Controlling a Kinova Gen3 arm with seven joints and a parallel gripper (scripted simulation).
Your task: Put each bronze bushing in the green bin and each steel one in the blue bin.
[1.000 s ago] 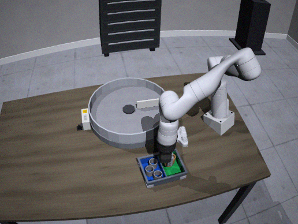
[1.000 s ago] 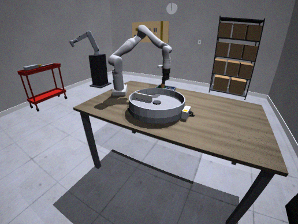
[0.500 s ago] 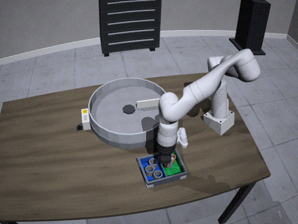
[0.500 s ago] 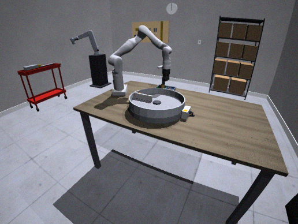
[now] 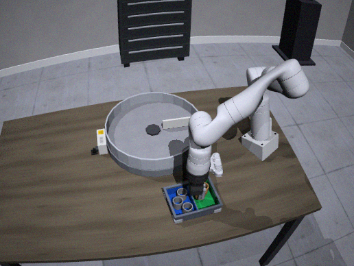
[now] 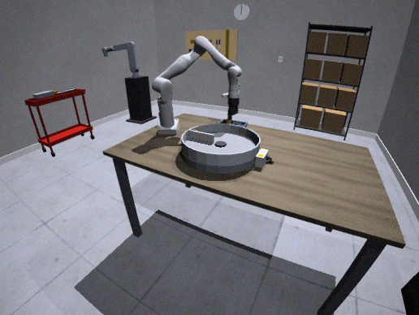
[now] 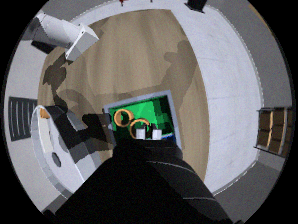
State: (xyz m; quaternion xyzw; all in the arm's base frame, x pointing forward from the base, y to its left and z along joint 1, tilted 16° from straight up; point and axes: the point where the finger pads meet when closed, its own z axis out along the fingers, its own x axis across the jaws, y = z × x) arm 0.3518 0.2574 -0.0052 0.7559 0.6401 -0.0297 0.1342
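- The pincer [image 5: 202, 196] hangs straight down from the white arm [image 5: 237, 106] inside the green bin [image 5: 209, 200], and it is clamped on a bronze bushing [image 5: 206, 187].
- In the wrist view that bronze bushing [image 7: 140, 127] sits right at the fingertips, low over the green floor, and a second bronze bushing [image 7: 121, 117] lies just beside it in the same compartment.
- Whether the held bushing touches the bin floor cannot be told from these views.
- The blue bin [image 5: 171, 206] shares a grey tray [image 5: 192, 216] with the green one, the two compartments side by side with a wall between them.
- Three steel bushings [image 5: 182, 199] stand upright in the blue bin, packed close together.
- The tray rests on the wooden bench [image 5: 68, 206], just beside the turntable [image 5: 137, 161], towards the bench's near edge in the top view.
- The turntable is a round grey walled dish with a dark hub [image 5: 153, 129] at its centre and a pale bar [image 5: 175, 123] lying beside the hub; a bronze bushing shows on it.
- A small white box [image 5: 101, 141] with a yellow label stands touching the turntable's outer wall.
- The arm's base [image 5: 271, 151] stands on the bench, well apart from the tray.
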